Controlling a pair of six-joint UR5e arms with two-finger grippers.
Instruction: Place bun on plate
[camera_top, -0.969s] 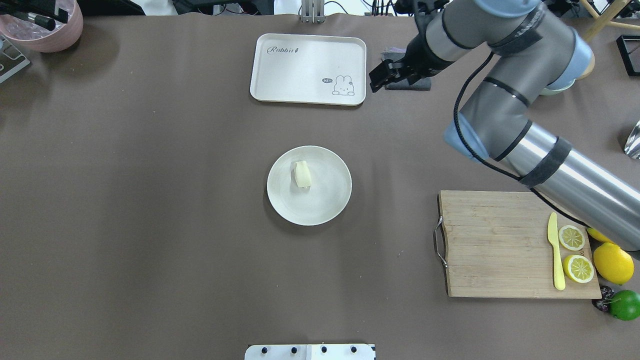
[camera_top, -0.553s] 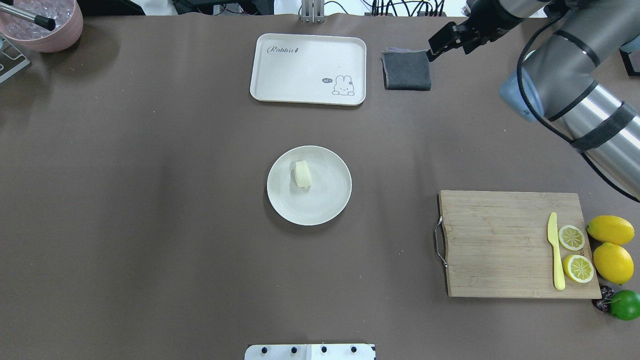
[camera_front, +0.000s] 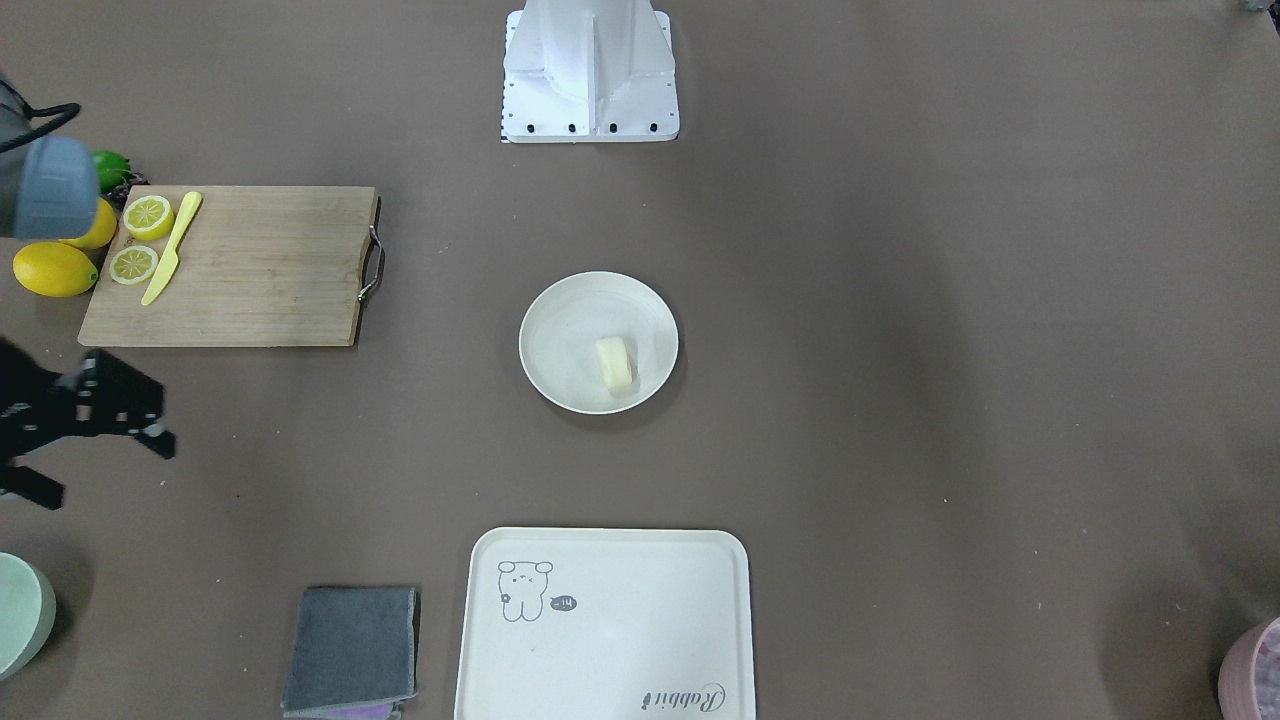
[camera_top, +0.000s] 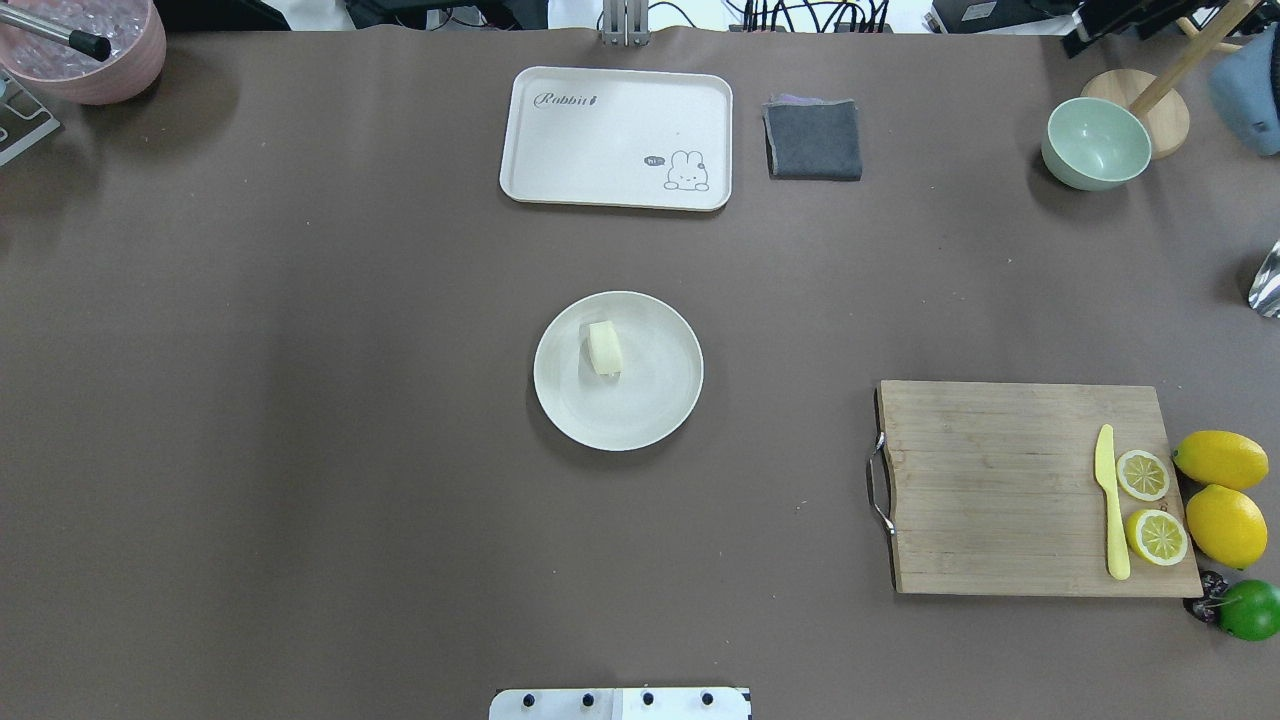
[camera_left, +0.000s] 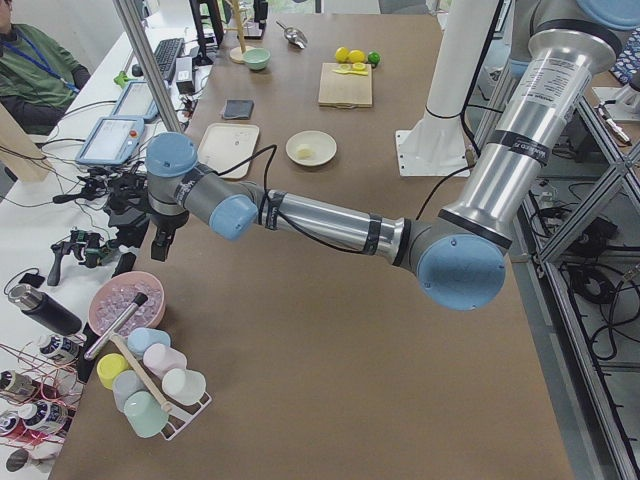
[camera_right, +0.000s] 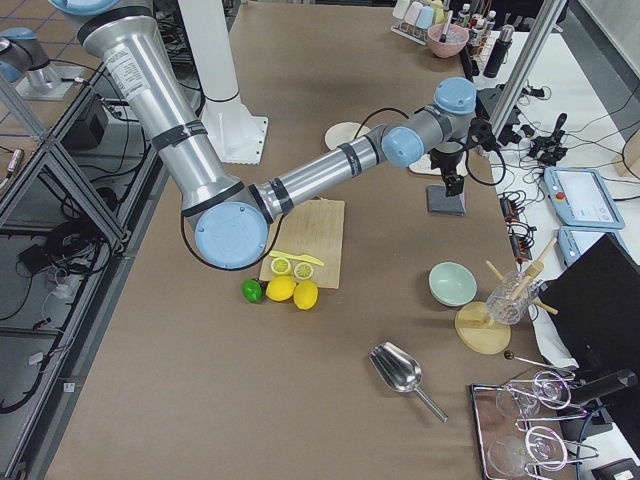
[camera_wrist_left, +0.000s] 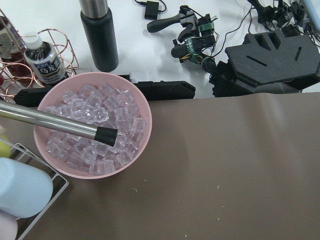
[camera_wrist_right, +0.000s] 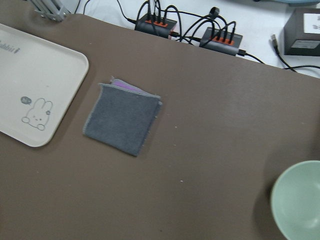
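The pale cream bun (camera_top: 603, 348) lies on the round off-white plate (camera_top: 650, 410) at the table's middle, left of the plate's centre. The front-facing view shows the same bun (camera_front: 615, 362) on the plate (camera_front: 560, 310). No gripper is near them. My right gripper (camera_front: 105, 465) hangs open and empty off to my far right, near the green bowl. My left gripper (camera_left: 163, 228) shows only in the exterior left view, by the table's far-left corner over the pink bowl, and it is open.
A cream tray (camera_top: 617, 138) and a grey cloth (camera_top: 813, 140) lie at the far edge. A green bowl (camera_top: 1095, 145) stands far right. The cutting board (camera_top: 1000, 490) carries a yellow knife and lemon slices, with lemons beside it. A pink ice bowl (camera_top: 95, 55) is far left.
My right arm has swung away from above the cloth toward the far right edge, uncovering the green bowl. The left gripper left the overhead view's top-left corner. Bun and plate stayed put.
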